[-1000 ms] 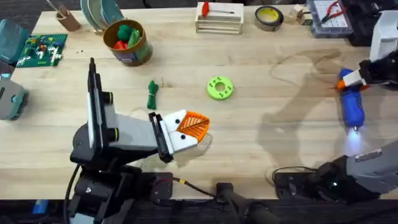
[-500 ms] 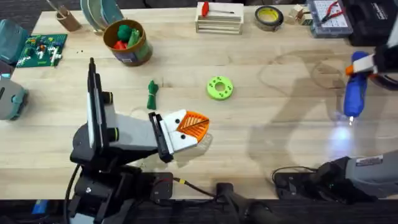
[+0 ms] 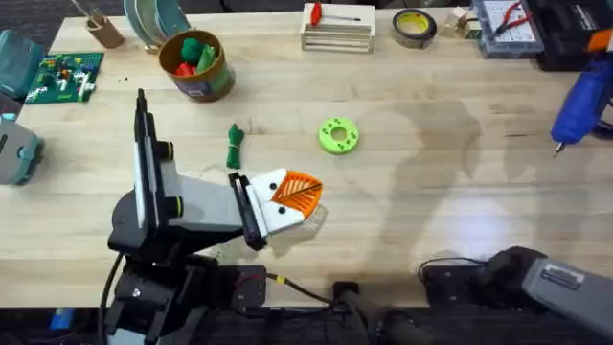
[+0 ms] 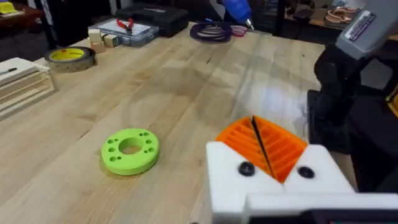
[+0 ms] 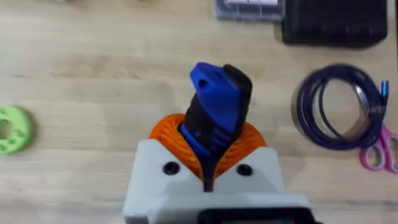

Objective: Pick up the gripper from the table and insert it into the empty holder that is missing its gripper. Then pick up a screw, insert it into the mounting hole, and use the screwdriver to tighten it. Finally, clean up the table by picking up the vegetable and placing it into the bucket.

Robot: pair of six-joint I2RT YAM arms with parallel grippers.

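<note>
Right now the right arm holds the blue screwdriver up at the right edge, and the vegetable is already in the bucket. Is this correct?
Not quite. The screwdriver part holds, but the overhead view shows the vegetable lying on the table, apart from the bucket.

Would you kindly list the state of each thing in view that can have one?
screwdriver: lifted off the table, clamped in the right gripper, bit pointing down.
left gripper: fingers shut, holding nothing, low over the table.
vegetable: lying on the table, not in the bucket.
bucket: upright, red and green items inside.
green disc: lying flat.
</note>
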